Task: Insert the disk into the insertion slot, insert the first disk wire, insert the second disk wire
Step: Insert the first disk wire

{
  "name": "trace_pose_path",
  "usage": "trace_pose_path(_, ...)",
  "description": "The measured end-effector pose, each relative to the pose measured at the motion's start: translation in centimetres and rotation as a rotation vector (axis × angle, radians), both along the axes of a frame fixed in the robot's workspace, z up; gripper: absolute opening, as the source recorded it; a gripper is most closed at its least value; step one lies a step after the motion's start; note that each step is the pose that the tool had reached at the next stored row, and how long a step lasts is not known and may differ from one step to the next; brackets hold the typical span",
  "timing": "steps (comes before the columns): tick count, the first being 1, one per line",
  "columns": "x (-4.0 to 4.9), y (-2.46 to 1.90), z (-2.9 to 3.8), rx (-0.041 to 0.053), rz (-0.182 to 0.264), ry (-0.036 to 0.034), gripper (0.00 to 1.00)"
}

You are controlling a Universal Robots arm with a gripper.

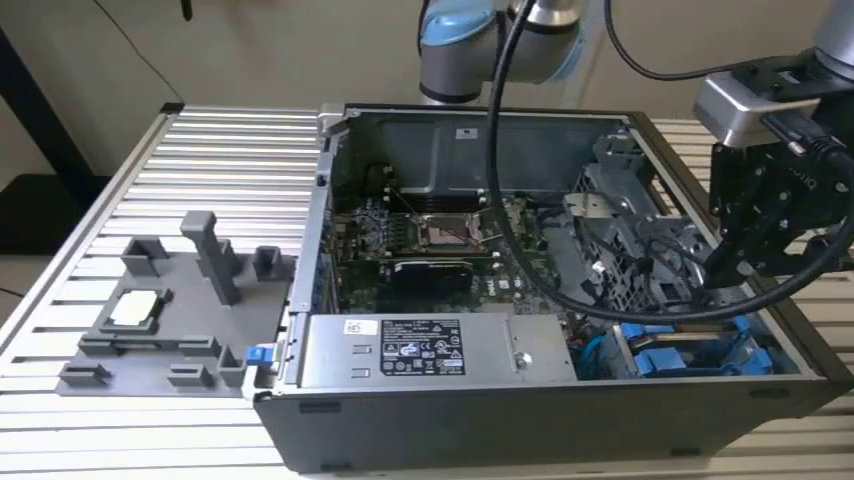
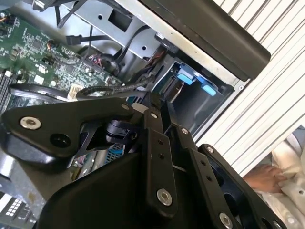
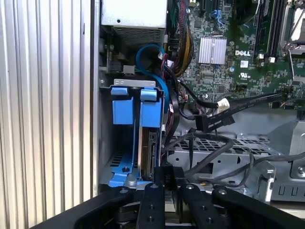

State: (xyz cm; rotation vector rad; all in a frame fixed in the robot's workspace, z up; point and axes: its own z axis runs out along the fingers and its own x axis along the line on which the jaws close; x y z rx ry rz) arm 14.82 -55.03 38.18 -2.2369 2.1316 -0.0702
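Note:
In the first wrist view the disk (image 3: 151,153) stands on edge in the insertion slot (image 3: 127,85) of the grey drive cage, its blue carrier frame (image 3: 151,107) facing out. A second blue-fronted carrier (image 3: 121,106) sits beside it. My gripper (image 3: 165,172) hovers just off the disk's exposed end, fingers drawn together on a black wire plug whose cable (image 3: 209,160) loops away over the perforated cage. In the second wrist view the gripper (image 2: 148,107) points toward the blue carriers (image 2: 193,81). In the exterior view the gripper (image 1: 731,268) hangs over the case's right side, above the blue carriers (image 1: 674,355).
The open computer case holds the motherboard (image 1: 427,235), a labelled power supply (image 1: 414,350) and loose black cables (image 1: 641,270). A grey fixture plate (image 1: 174,310) lies on the ribbed metal table (image 1: 200,150) at the exterior view's left. A person's hand (image 2: 264,177) rests beyond the case.

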Motion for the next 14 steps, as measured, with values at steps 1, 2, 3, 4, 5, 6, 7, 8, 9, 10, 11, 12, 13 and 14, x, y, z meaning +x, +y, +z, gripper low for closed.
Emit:
trace_pose_path(1, 0.09, -0.01, -0.03, -0.0003, 0.000, 0.0081, 0.19)
trace_pose_path(2, 0.19, -0.03, -0.06, -0.0005, 0.000, 0.0163, 0.19)
trace_pose_path(3, 0.29, -0.05, -0.09, -0.0008, 0.000, 0.0246, 0.19)
trace_pose_path(4, 0.38, -0.07, -0.12, -0.0009, 0.000, 0.0326, 0.19)
trace_pose_path(5, 0.48, -0.10, -0.15, -0.0009, 0.000, 0.0397, 0.19)
trace_pose_path(6, 0.57, -0.12, -0.20, -0.0010, 0.000, 0.0466, 0.19)
trace_pose_path(7, 0.65, -0.14, -0.28, -0.0008, 0.000, 0.0497, 0.19)
trace_pose_path(8, 0.73, -0.16, -0.36, -0.0010, 0.000, 0.0514, 0.19)
trace_pose_path(9, 0.78, -0.18, -0.44, -0.0008, 0.000, 0.0517, 0.19)
trace_pose_path(10, 0.80, -0.18, -0.48, -0.0011, 0.000, 0.0517, 0.19)
trace_pose_path(11, 0.80, -0.18, -0.51, -0.0013, 0.000, 0.0517, 0.19)
trace_pose_path(12, 0.81, -0.18, -0.55, -0.0012, 0.000, 0.0517, 0.19)
trace_pose_path(13, 0.84, -0.18, -0.62, -0.0009, 0.000, 0.0517, 0.19)
trace_pose_path(14, 0.91, -0.19, -0.70, -0.0007, 0.000, 0.0520, 0.19)
